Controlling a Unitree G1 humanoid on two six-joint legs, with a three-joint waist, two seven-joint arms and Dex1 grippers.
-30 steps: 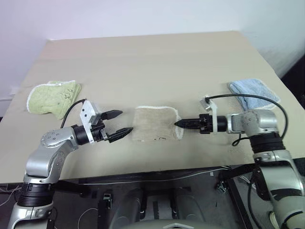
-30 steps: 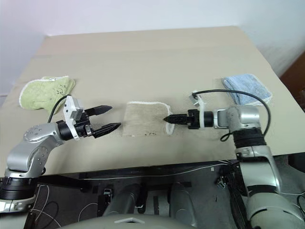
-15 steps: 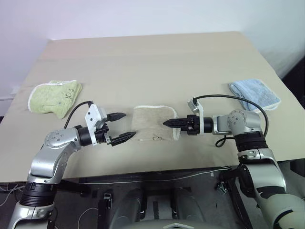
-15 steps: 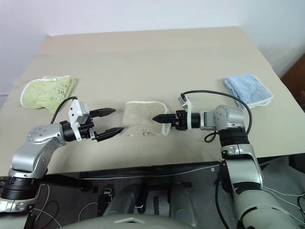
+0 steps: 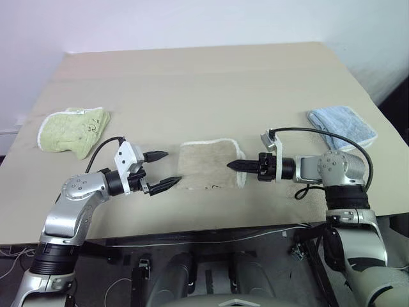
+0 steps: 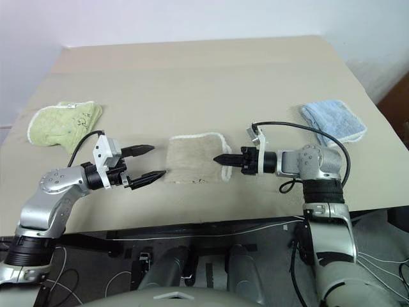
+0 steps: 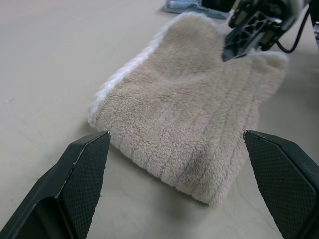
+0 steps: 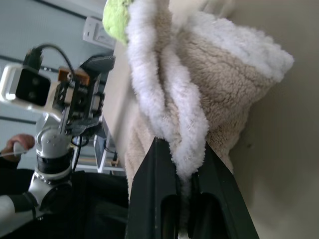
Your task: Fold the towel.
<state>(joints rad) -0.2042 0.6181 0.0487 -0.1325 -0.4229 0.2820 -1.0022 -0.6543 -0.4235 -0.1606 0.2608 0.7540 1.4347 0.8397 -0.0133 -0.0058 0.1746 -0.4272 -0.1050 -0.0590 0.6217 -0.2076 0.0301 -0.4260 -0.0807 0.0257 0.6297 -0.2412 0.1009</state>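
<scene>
While the right gripper (image 5: 231,165) pinches the folded beige towel's (image 5: 208,165) white corded edge, the left gripper (image 5: 162,170) hovers wide open just beside its opposite side.

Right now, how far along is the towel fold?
Folded, but not yet stacked: the beige towel still lies flat on the table. In hand: the right gripper is shut on the towel's white corded edge, with cloth pinched between its fingers. Left: the left gripper hangs open beside the near edge, gripping nothing.
</scene>
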